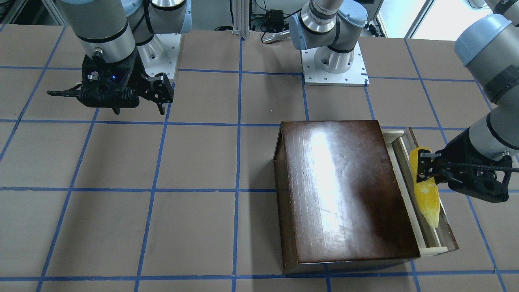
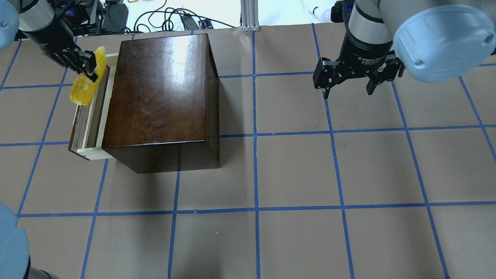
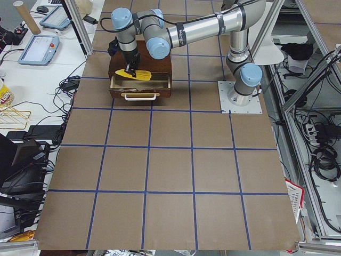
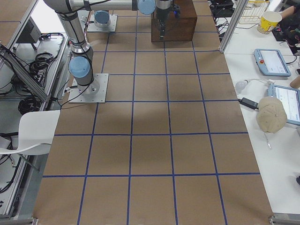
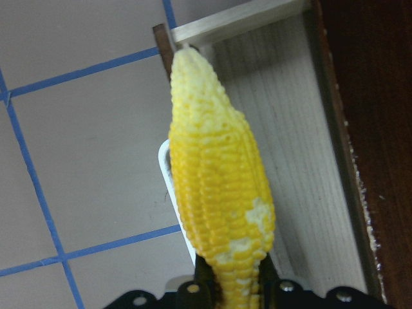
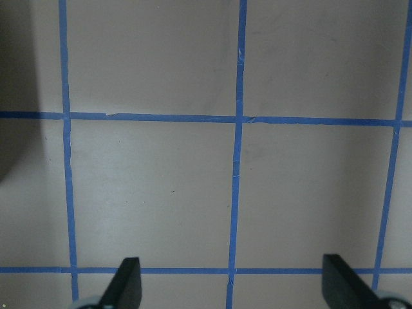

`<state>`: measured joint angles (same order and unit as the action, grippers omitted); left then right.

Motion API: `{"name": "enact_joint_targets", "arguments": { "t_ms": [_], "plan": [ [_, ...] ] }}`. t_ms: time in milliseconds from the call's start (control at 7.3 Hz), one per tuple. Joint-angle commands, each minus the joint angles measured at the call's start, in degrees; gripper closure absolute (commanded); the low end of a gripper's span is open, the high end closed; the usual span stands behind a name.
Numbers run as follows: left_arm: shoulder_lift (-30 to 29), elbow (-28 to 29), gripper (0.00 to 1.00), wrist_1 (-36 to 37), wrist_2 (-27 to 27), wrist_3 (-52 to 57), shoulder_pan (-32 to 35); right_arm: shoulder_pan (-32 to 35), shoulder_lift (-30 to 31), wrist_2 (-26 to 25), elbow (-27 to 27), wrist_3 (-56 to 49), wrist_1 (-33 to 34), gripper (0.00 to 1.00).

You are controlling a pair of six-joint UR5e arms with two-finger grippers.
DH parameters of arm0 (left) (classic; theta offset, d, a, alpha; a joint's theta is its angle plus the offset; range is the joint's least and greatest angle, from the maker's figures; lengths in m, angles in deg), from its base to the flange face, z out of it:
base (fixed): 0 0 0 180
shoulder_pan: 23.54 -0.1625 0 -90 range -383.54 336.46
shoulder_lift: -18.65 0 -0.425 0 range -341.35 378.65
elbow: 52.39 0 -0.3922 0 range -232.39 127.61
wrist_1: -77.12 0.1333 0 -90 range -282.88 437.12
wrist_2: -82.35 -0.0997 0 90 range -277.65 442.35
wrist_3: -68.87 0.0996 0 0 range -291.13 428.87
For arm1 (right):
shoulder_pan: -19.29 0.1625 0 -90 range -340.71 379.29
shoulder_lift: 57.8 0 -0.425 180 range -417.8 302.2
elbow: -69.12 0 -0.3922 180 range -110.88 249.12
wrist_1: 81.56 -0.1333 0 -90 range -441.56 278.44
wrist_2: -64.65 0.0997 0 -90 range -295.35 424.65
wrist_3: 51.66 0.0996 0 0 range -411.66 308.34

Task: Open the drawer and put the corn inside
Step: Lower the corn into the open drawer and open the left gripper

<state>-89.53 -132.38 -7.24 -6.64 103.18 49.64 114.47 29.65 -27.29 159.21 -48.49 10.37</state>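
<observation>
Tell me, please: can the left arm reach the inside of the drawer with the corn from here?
Probably yes. The drawer is pulled out and its pale floor lies bare. The left arm's fingers, shut on the corn, hang right over it, with nothing between. The corn partly overlaps the front panel, though.

The worktop (image 2: 294,170) is brown, gridded with blue tape lines (image 2: 254,135). A glossy dark-brown wooden box (image 2: 162,89) stands on it with its drawer (image 2: 91,131) pulled out. Two white base plates (image 1: 352,75) lie along the robot's edge.
</observation>
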Motion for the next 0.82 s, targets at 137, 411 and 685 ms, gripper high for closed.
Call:
{"name": "enact_joint_targets", "arguments": {
  "t_ms": [137,411,685],
  "plan": [
    [0.07,-3.23,1.0,1.12,0.4,-1.17,-0.83,0.0,0.0,0.0,0.0,0.0,0.0,0.0],
    [0.16,-3.41,1.0,1.04,0.4,-3.63,-1.01,0.0,0.0,0.0,0.0,0.0,0.0,0.0],
    [0.16,-4.12,1.0,1.03,0.4,-4.34,-1.01,0.0,0.0,0.0,0.0,0.0,0.0,0.0]
  ]
}}
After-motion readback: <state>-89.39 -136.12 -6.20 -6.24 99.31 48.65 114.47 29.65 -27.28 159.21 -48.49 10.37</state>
